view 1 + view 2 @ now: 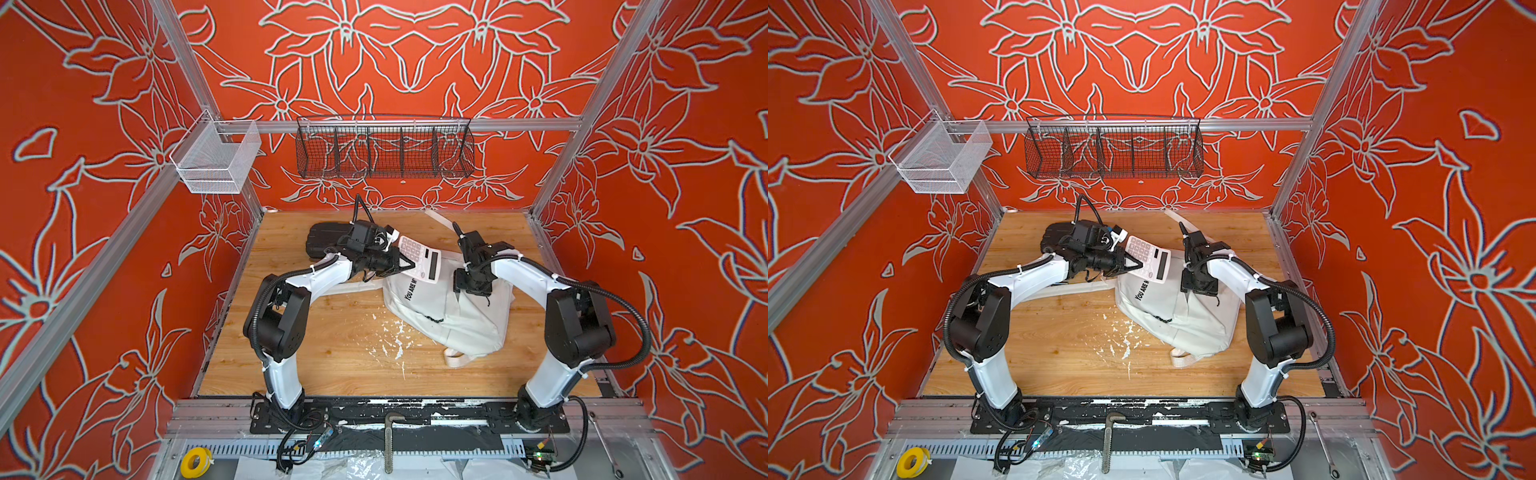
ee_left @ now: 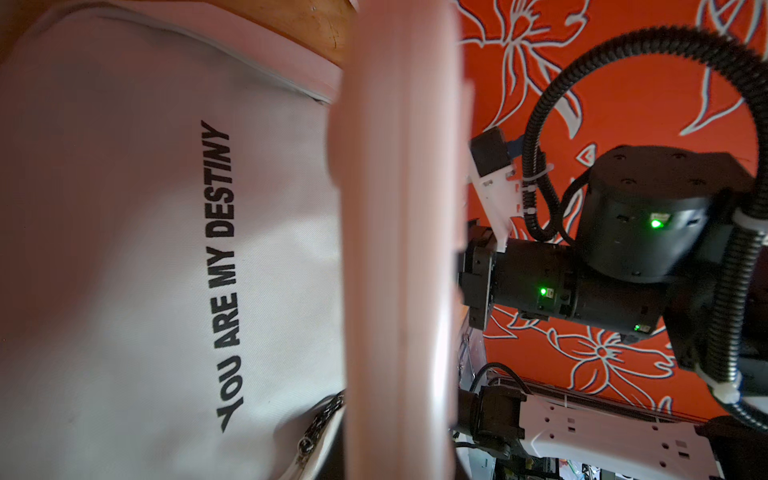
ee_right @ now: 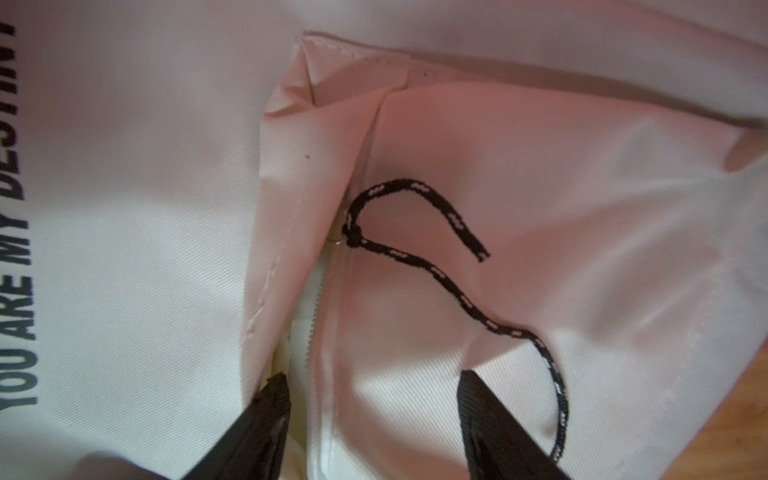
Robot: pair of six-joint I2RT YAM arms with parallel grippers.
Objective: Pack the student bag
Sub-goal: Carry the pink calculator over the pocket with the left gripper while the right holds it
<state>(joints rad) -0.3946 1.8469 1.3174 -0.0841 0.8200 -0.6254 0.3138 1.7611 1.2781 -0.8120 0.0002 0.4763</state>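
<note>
Now the large white fabric backpack (image 1: pixel 453 316) (image 1: pixel 1183 316) (image 2: pixel 124 249) (image 3: pixel 124 166), printed "YOU ARE MY DESTINY", is seen lying flat on the light wooden tabletop (image 1: pixel 332 353). Above the backpack's printed end a white desk calculator (image 1: pixel 422 257) (image 1: pixel 1152 259) is held tilted, one edge clamped between the closed fingers of the left gripper (image 1: pixel 409 266) (image 1: pixel 1138 266). Over the backpack's partly opened zipper the right gripper (image 1: pixel 471 286) (image 3: pixel 370 378) is pointed down, its black fingers spread apart and set either side of the zipper line. A black cord zipper pull (image 3: pixel 457 291) is draped loose on the backpack's fabric beside them. Off the backpack's far left corner, a black hard rectangular case (image 1: pixel 324 241) (image 1: pixel 1057 237) is partly hidden by the left arm.
</note>
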